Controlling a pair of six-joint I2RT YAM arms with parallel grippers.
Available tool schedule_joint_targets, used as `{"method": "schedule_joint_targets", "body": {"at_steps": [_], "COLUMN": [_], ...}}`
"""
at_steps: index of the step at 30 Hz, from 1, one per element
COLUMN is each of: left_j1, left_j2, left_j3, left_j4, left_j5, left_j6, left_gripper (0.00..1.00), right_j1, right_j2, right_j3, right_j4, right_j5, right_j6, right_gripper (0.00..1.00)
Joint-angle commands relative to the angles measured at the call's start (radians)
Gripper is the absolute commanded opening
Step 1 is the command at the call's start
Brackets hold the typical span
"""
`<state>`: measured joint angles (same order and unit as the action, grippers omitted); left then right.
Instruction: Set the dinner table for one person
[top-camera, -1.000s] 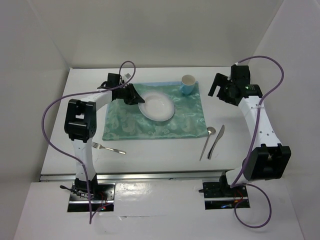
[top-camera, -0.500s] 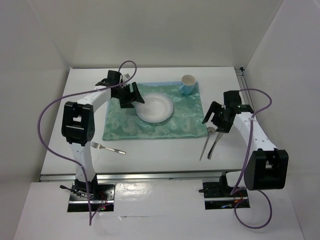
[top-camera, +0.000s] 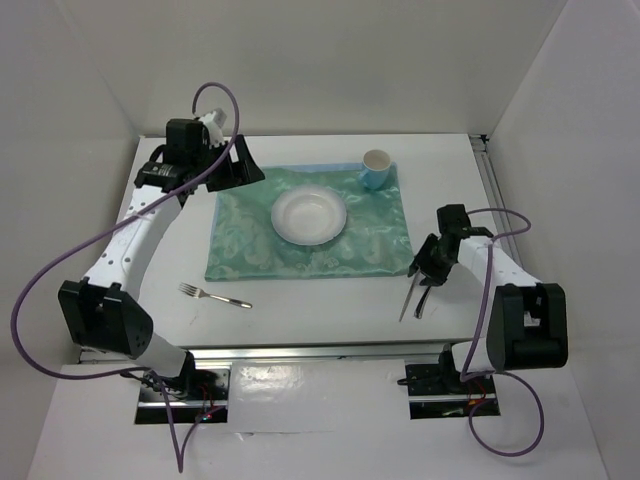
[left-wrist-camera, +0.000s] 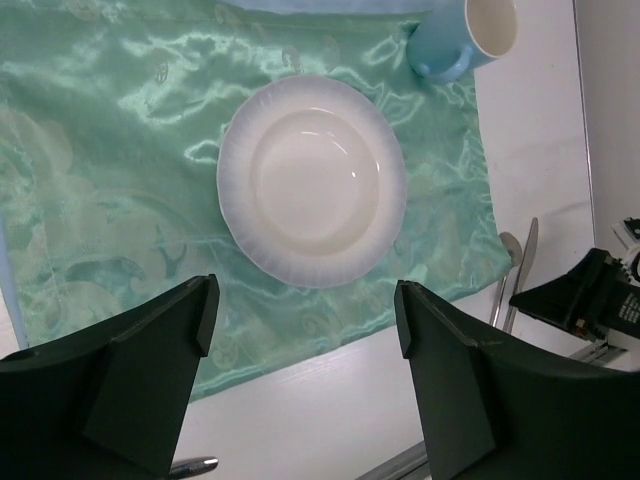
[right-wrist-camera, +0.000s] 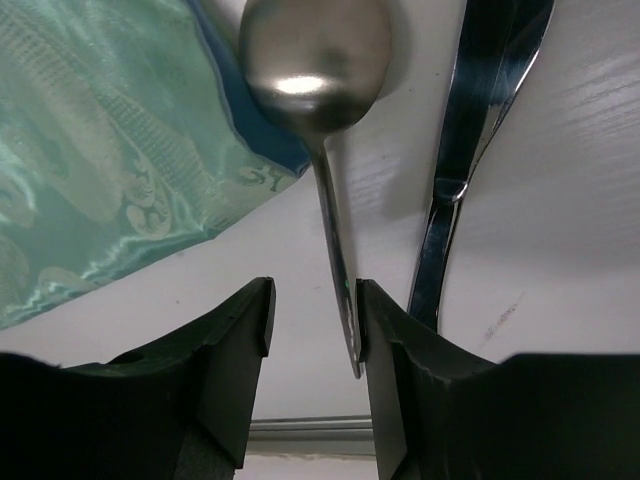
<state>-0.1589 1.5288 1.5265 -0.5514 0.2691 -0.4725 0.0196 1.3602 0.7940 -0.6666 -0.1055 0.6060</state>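
Now our left gripper (left-wrist-camera: 305, 300) has backed off, jaws wide, the plate (left-wrist-camera: 312, 180) resting ahead of them, while our right gripper (right-wrist-camera: 315, 300) has dropped to the dinner table (top-camera: 320, 315), jaws narrowing astride the spoon (right-wrist-camera: 315, 60) handle, unpinched: cutlery next.

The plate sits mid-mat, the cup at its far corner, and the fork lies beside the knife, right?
No: the spoon lies beside the knife, per the right wrist view; the fork lies alone, in front of the mat's left front corner. The plate and cup are right.
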Motion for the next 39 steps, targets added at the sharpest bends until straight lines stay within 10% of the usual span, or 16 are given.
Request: {"method": "schedule_joint_targets", "body": {"at_steps": [1,16,25,39], "left_j1": [-0.013,-0.013,-0.013,-0.013], "left_j2": [-0.025,-0.027,-0.027,-0.075], "left_j3": [-0.061,-0.081,-0.063,-0.022], "left_j4": [-0.021,-0.012,-0.039,-0.073], "left_j5": [0.009,0.028,0.028,-0.001], "left_j6": [0.009,0.009,0.009,0.009], "left_gripper": [0.88,0.87,0.87,0.86], "right_j1": [0.017,0.037,0.037,0.157], "right_j2": [0.031,0.181,0.123,0.148], "right_j3": [-0.019,-0.009,0.039,0.413], "right_j4": [0.091,0.154,0.085,0.032], "right_j5": [0.004,0.095,0.202,0.121], "right_j6": [-0.002,-0.015,-0.005,-0.257], "right_gripper": [0.49,0.39,0.01,0.00]}}
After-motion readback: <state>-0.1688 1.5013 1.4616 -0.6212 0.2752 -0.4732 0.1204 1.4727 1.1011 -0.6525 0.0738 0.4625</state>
